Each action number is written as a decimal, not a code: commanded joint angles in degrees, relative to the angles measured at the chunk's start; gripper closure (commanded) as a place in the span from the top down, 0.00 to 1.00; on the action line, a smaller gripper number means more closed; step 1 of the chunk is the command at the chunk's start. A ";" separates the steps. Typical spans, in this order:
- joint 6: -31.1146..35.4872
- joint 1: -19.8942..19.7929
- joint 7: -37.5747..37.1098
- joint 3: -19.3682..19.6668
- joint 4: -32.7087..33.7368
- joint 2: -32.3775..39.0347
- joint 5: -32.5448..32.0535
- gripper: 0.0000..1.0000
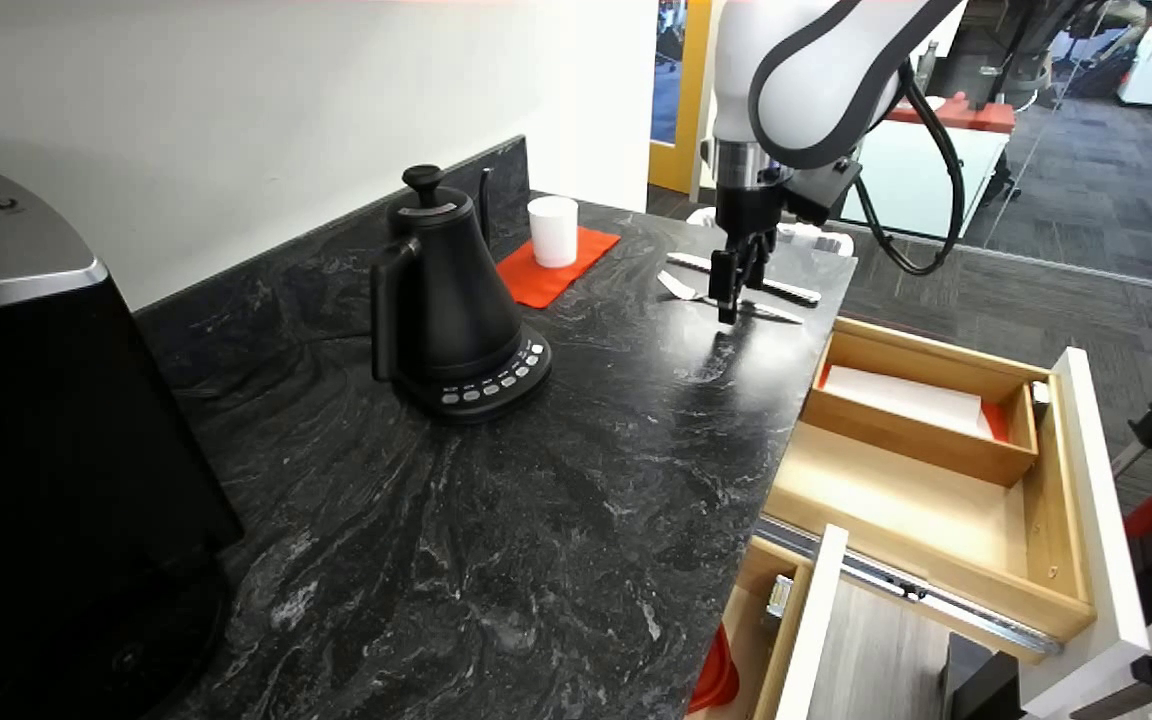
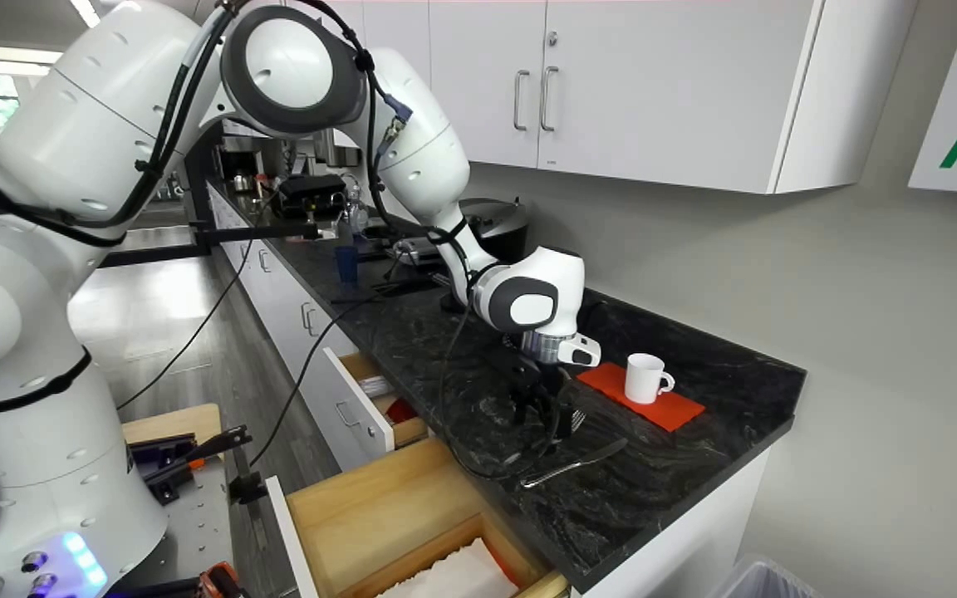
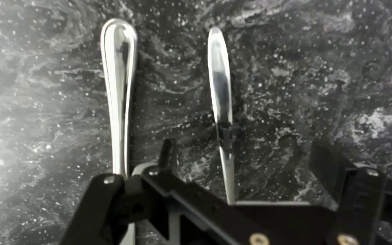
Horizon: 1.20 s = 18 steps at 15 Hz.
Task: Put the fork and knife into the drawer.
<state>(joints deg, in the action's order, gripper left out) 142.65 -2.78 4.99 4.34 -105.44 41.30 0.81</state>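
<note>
Fork [image 3: 222,114] is being straddled by wide-set fingers [image 3: 332,170]; clearance is being advised from the knife [image 3: 117,98] at wrist-view left

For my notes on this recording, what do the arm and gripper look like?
The arm is white and rounded, with dark grey rings around some joints and black cables strapped along it. A light strip low on the arm glows blue-white. Below a silver collar, the gripper is black and angular, with brass-coloured screws.
</note>
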 commanded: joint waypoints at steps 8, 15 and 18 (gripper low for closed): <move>1.57 -4.84 9.48 -3.06 -3.35 -2.26 -0.83 0.47; 1.32 -4.90 9.33 -2.62 -3.21 -2.52 -1.29 0.07; 0.73 -4.80 8.33 -2.42 -2.90 -2.59 -0.98 0.05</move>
<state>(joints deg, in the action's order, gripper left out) 142.95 -6.75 13.89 2.57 -106.09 40.58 0.44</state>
